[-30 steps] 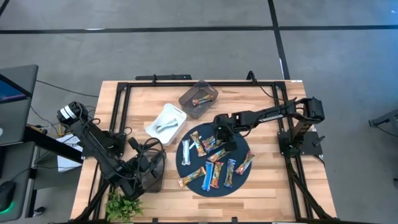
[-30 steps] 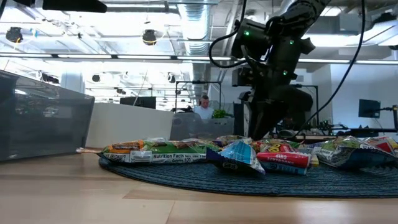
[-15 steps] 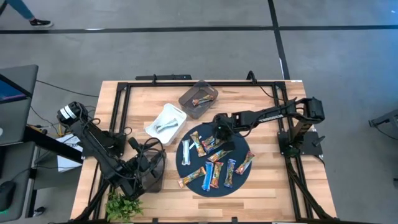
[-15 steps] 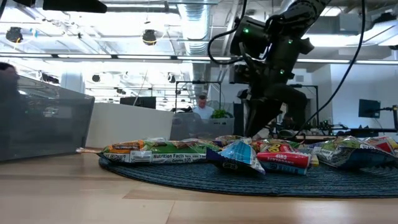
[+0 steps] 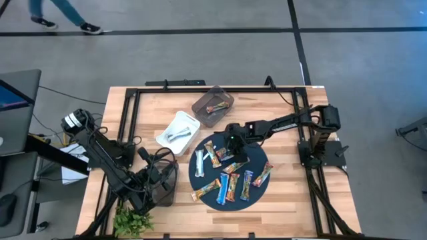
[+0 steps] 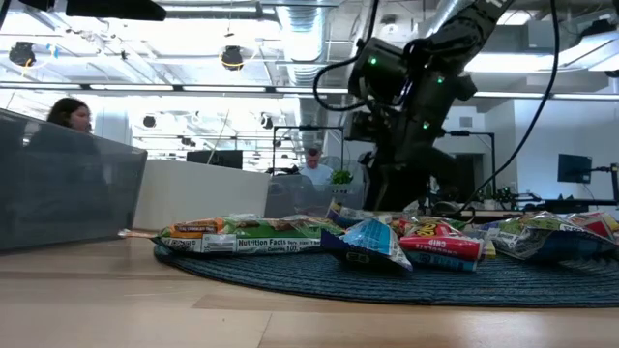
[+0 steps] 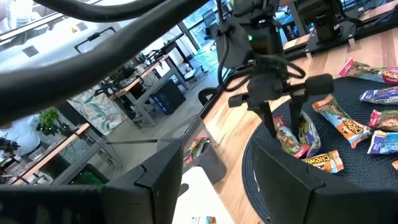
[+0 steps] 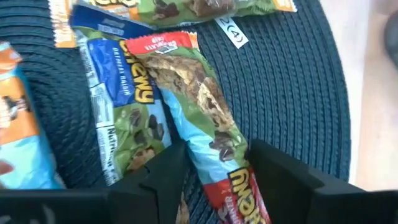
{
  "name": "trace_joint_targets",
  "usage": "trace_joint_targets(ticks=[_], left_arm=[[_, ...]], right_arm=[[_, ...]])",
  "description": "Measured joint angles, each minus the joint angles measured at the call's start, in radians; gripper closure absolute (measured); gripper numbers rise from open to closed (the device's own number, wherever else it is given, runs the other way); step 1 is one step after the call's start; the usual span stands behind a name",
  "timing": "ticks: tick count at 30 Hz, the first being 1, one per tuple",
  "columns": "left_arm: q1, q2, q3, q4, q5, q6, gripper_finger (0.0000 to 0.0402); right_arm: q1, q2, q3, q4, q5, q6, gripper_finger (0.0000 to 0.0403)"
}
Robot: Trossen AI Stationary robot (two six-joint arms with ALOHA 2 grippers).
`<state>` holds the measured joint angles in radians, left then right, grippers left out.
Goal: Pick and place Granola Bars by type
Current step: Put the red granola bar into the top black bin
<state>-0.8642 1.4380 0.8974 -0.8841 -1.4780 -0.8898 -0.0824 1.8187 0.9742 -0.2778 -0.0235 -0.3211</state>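
My right pincer stands low over the far edge of the round dark mat, jaws parted and holding nothing. In the right wrist view its two fingers straddle a red-and-blue chewy bar lying flat on the mat, the wrapper running between them, with a green-and-blue bar just beside it. I cannot confirm contact with the wrapper.

Outward from the mat: most of the granola bars, roughly ten, lie scattered on the mat. Beyond its far-left edge sits a dark tray with one orange-brown bar in it, and left of that a white tray with a silvery bar in it.

My left pincer waits well to the left of the mat about midway between the desk's near and far edges, jaws wide and empty.

Assessment: sorting is at an early stage. Two bars look placed, the bulk remains on the mat. The step in hand appears to be a grasp on the red-and-blue bar, not yet closed.
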Motion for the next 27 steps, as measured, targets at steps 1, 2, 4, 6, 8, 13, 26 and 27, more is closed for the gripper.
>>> trace_joint_targets(ticks=[1,2,4,6,8,13,26,27], left_arm=[[0.0,0.0,0.0,0.0,0.0,0.0,0.0216],[0.0,0.0,0.0,0.0,0.0,0.0,0.0216],[0.0,0.0,0.0,0.0,0.0,0.0,0.0216],[0.0,0.0,0.0,0.0,0.0,0.0,0.0216],[0.0,0.0,0.0,0.0,0.001,0.0,0.0216],[0.0,0.0,0.0,0.0,0.005,-0.001,0.0216],[0.0,0.0,0.0,0.0,0.005,-0.004,0.0216],[0.0,0.0,0.0,0.0,0.005,-0.004,0.0216]], right_arm=[[-0.001,0.008,0.0,0.003,0.0,0.002,0.022],[-0.002,0.013,0.0,0.003,-0.001,0.002,0.022],[-0.005,0.009,-0.001,0.001,-0.003,0.002,0.0225],[-0.005,0.005,-0.002,-0.005,-0.003,0.001,0.0237],[-0.005,-0.006,-0.005,-0.012,-0.003,0.0,0.0251],[-0.005,-0.02,-0.007,-0.01,0.0,-0.001,0.0297],[0.003,-0.035,0.006,-0.006,0.058,-0.015,0.0346],[0.005,-0.036,0.013,-0.015,0.062,-0.017,0.0346]])
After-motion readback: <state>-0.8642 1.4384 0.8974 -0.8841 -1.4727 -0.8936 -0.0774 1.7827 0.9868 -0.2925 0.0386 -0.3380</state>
